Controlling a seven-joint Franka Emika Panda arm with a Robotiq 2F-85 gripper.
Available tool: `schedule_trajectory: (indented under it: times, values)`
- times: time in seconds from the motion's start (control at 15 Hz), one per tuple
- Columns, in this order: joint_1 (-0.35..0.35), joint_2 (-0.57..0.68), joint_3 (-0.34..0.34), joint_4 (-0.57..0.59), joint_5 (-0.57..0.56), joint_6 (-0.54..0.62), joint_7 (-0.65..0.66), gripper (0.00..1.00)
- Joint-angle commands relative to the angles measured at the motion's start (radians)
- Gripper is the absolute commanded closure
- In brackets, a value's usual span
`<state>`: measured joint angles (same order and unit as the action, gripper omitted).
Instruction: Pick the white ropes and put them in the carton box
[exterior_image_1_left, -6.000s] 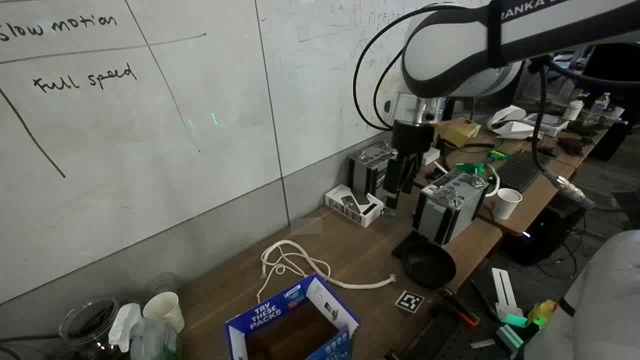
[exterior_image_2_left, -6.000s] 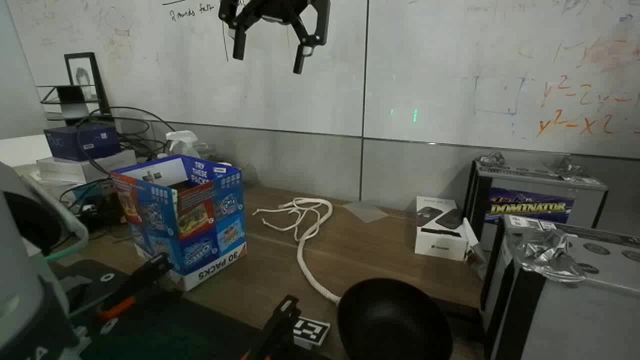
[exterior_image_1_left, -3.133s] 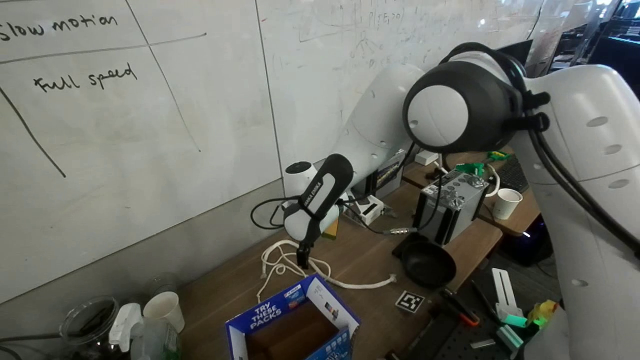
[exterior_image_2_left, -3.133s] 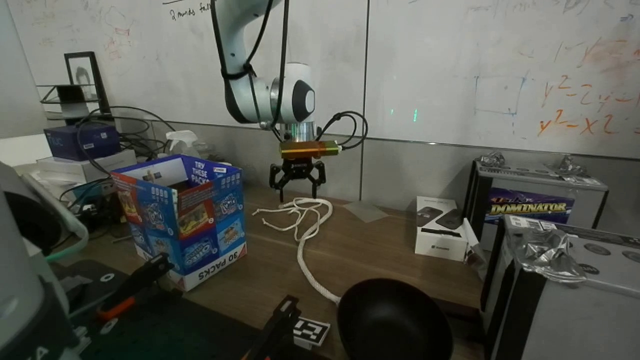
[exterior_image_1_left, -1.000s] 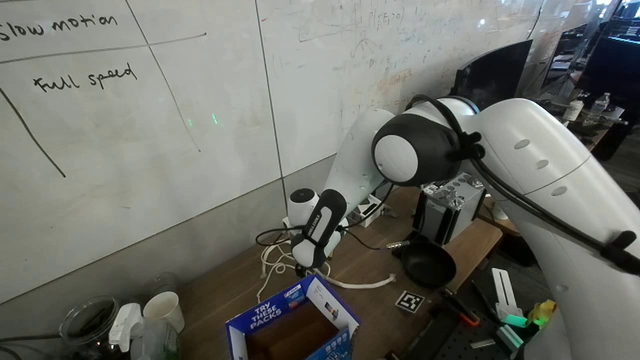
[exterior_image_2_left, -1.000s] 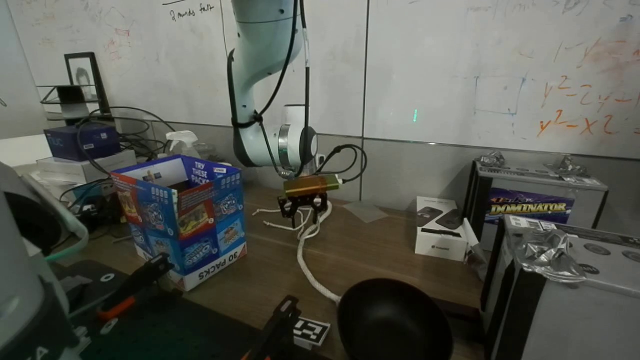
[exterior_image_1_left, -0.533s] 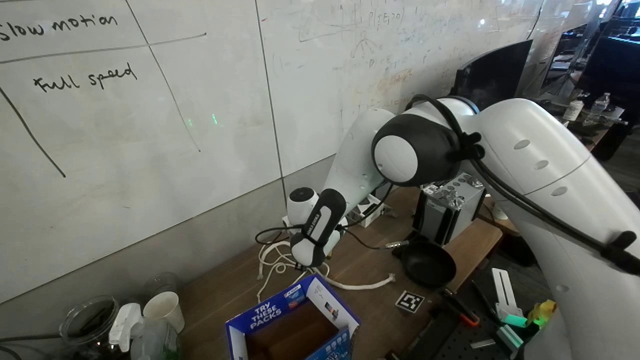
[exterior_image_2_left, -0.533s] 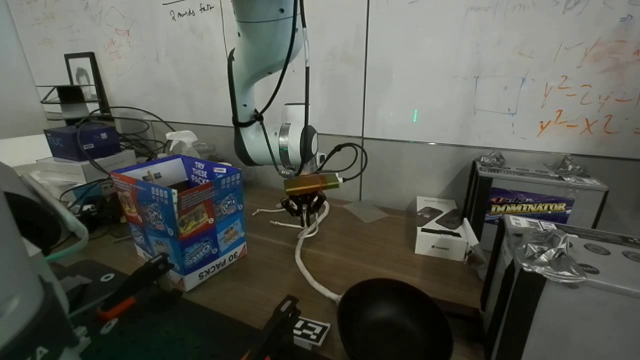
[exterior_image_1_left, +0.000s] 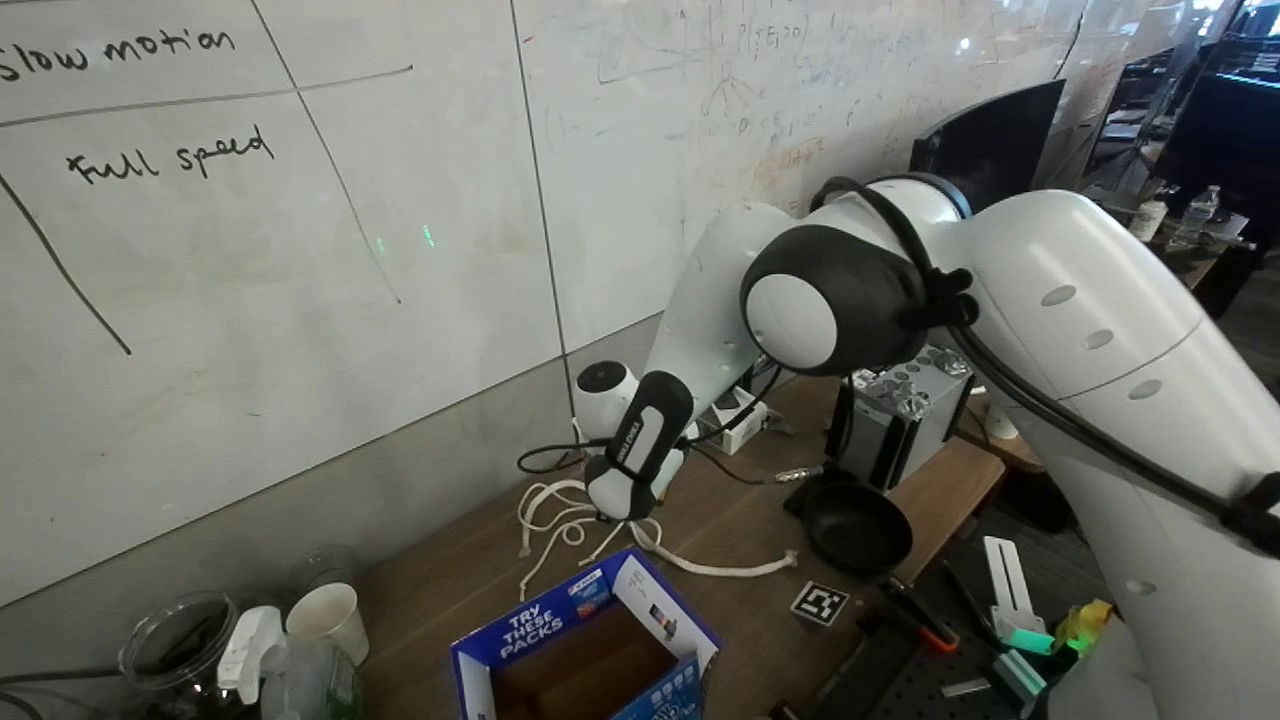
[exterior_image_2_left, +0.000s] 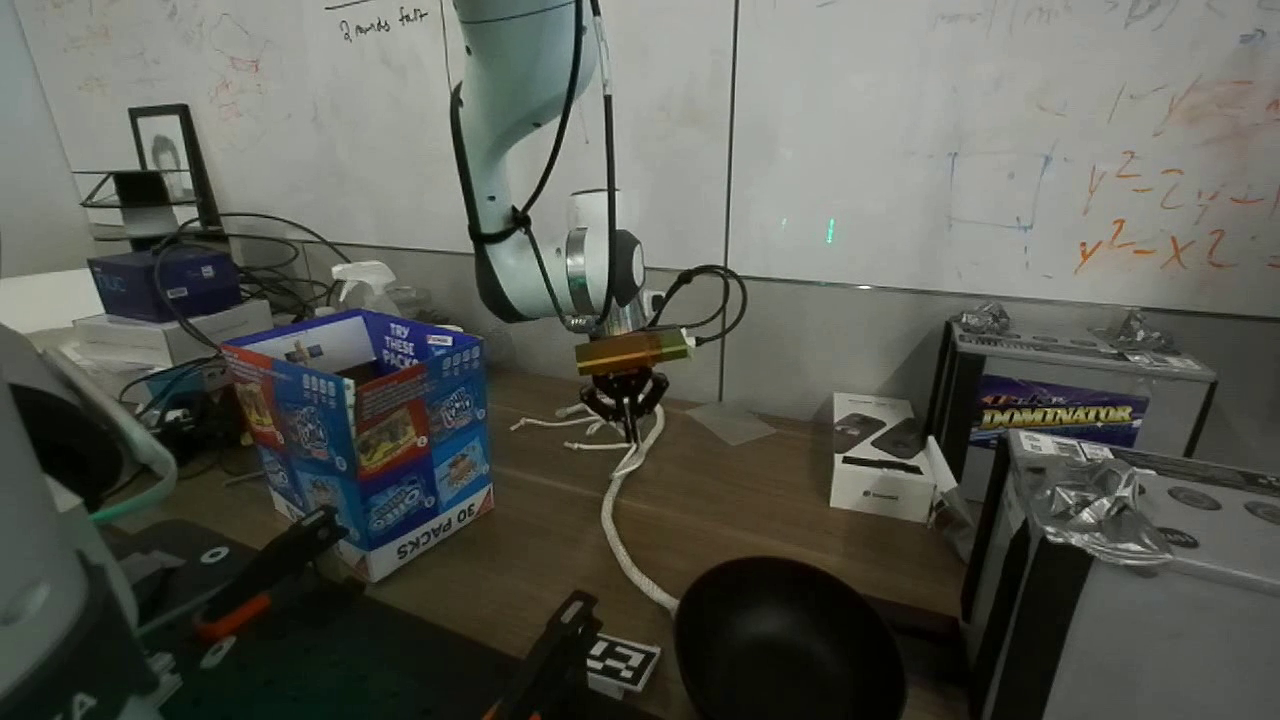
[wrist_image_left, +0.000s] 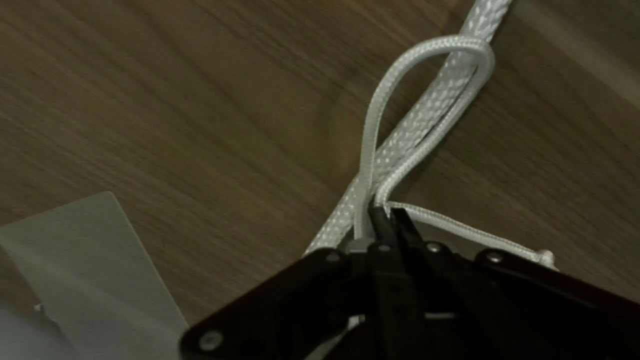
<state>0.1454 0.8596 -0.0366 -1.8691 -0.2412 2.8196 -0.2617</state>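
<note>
The white ropes (wrist_image_left: 425, 115) lie on the wooden table, one thick braided length and thinner cords that loop over it. My gripper (wrist_image_left: 388, 210) points down at them, its fingertips pressed together on a thin cord. From the tips that cord rises in a loop, and a knotted end (wrist_image_left: 545, 259) trails off to the side. In an exterior view the gripper (exterior_image_2_left: 631, 435) sits just above the tabletop, right of the carton box (exterior_image_2_left: 420, 490). This blue box stands upright with its top uncovered and brown interior (exterior_image_1_left: 590, 660) visible. Much of the tangle is hidden behind the arm and gripper.
A black pan (exterior_image_2_left: 790, 640) sits near the thick rope's end. A white phone box (exterior_image_2_left: 880, 460) and grey electronic boxes (exterior_image_2_left: 1120, 580) stand to one side. A paper cup (exterior_image_1_left: 330, 620) and spray bottle (exterior_image_1_left: 300, 670) are beyond the carton box. The whiteboard wall (exterior_image_1_left: 400, 430) rises close behind.
Over the last second my fingers have come together on the cord. The gripper has then risen a little and shifted away from the carton box, dragging the strands slightly with it.
</note>
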Motion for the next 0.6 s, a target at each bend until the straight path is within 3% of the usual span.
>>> schedule_trajectory:
  times: [0.0, 0.27, 0.53]
  values:
    - [0.036, -0.161, -0.027, -0.11, -0.031, -0.06, 0.073, 0.99]
    - [0.035, -0.36, -0.002, -0.225, -0.034, -0.165, 0.094, 0.98]
    - [0.006, -0.561, 0.074, -0.296, 0.002, -0.362, 0.049, 0.96]
